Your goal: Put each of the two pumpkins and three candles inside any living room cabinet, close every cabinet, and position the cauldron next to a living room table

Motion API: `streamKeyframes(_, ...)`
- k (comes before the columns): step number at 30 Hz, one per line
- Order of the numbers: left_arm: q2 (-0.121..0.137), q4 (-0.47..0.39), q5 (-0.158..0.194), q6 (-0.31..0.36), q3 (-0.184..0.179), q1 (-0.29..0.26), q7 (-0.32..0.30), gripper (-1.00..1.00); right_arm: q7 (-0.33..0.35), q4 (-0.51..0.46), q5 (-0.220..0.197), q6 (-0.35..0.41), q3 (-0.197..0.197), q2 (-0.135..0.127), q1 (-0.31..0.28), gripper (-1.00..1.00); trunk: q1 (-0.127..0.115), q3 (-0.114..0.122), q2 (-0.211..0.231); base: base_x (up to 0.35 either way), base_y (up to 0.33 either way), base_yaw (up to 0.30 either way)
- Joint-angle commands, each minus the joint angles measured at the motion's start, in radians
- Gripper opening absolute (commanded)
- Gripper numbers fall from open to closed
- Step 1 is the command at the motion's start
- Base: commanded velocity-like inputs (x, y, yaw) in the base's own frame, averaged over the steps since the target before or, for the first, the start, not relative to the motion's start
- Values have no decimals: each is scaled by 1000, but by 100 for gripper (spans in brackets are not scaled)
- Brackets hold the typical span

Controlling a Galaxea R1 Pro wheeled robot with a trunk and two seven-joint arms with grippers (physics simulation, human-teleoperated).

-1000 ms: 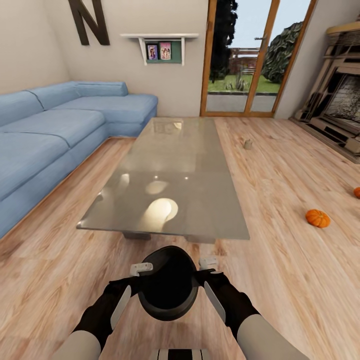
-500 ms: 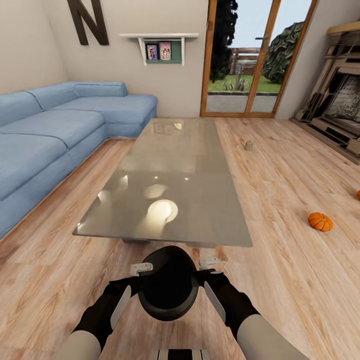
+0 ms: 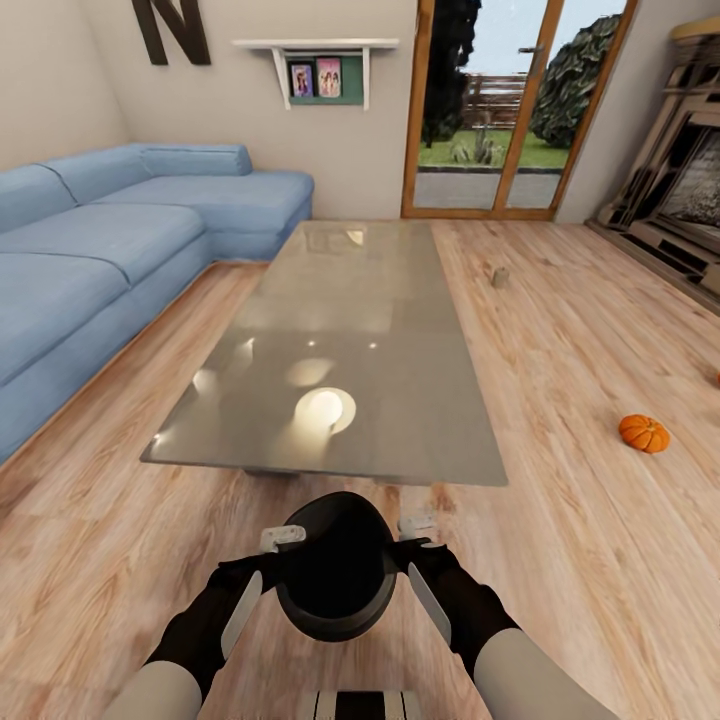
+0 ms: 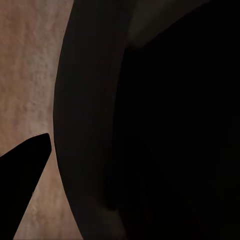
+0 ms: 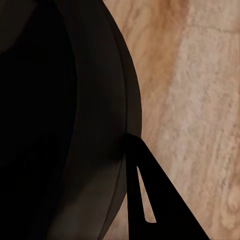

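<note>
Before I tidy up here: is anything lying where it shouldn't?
Yes. A pumpkin lies loose on the wood floor right of the table, and a small beige candle sits on the floor farther back. Both belong in a cabinet.

my two arms from the head camera: pale grey, smooth upper segments give way to matte black forearms, each carrying a long light-grey inlay panel along its inner side. the left gripper (image 3: 283, 538) and right gripper (image 3: 417, 523) end in small off-white, blocky tips with dark slots. a white-and-black striped piece of my trunk sits at the near edge between the arms. on the left wrist camera one finger (image 4: 22, 175) reads as a plain black wedge; on the right wrist camera a black tapered finger (image 5: 150, 200) has a narrow slit cut through it.
</note>
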Motion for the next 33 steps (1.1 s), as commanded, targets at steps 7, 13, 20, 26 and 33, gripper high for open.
streamKeyframes(7, -1, -2, 19, 4, -4, 1, 0, -100, 43, -70, -63, 2, 1, 0, -1, -100, 1, -12, -1, 0, 0, 0)
streamKeyframes(13, -1, -2, 19, 4, -4, 0, 0, -100, 43, -70, -63, 1, 1, 0, -1, -100, 4, -36, -3, 0, 0, 0)
streamKeyframes(20, 0, -2, 19, 4, -4, 0, 0, -100, 43, -70, -63, 1, 1, 0, -1, -100, 4, -40, -3, 0, 0, 0)
streamKeyframes(26, -1, -2, 20, 4, -4, 0, 0, -100, 43, -70, -63, 0, 0, 0, -1, -100, 4, -40, -3, 0, 0, 0)
streamKeyframes(33, 0, -2, 20, 4, -3, 0, 0, 100, 42, -70, -64, -3, 0, 0, -1, 100, 4, -40, -3, 0, 0, 0)
